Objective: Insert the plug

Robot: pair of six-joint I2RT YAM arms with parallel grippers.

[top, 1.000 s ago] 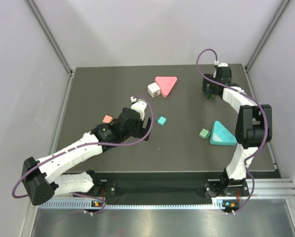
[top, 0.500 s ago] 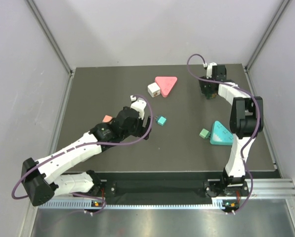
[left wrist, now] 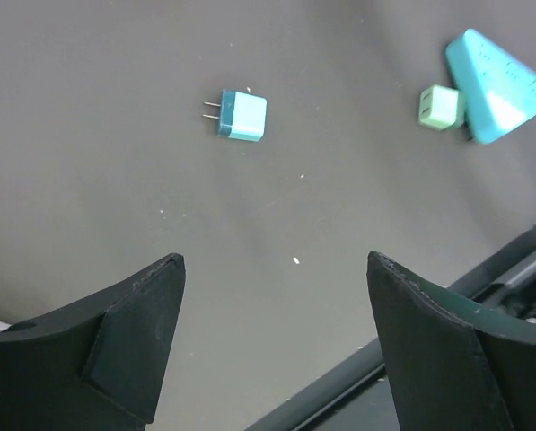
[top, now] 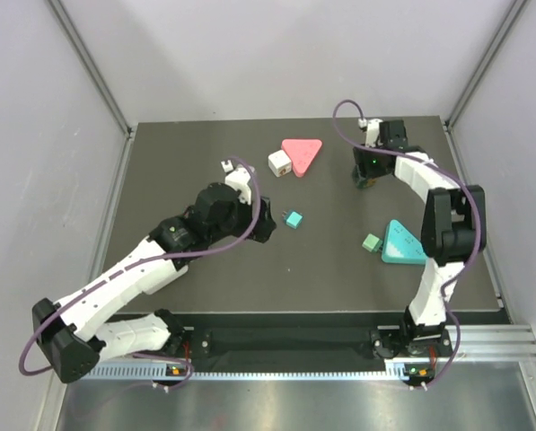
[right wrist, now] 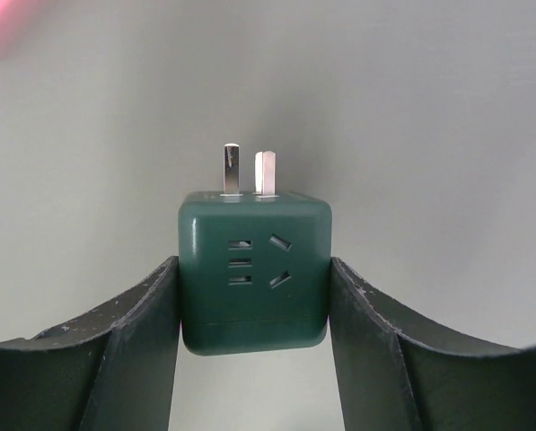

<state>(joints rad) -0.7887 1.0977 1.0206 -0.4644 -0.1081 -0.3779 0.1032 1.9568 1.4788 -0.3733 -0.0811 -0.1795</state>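
Curving right fingers pinch a boxy dark-green plug.

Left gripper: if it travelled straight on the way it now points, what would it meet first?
Probably the bare table, which fills the gap between the open fingers of the left gripper. The teal plug lies farther ahead and slightly off that line, though depth is unclear.
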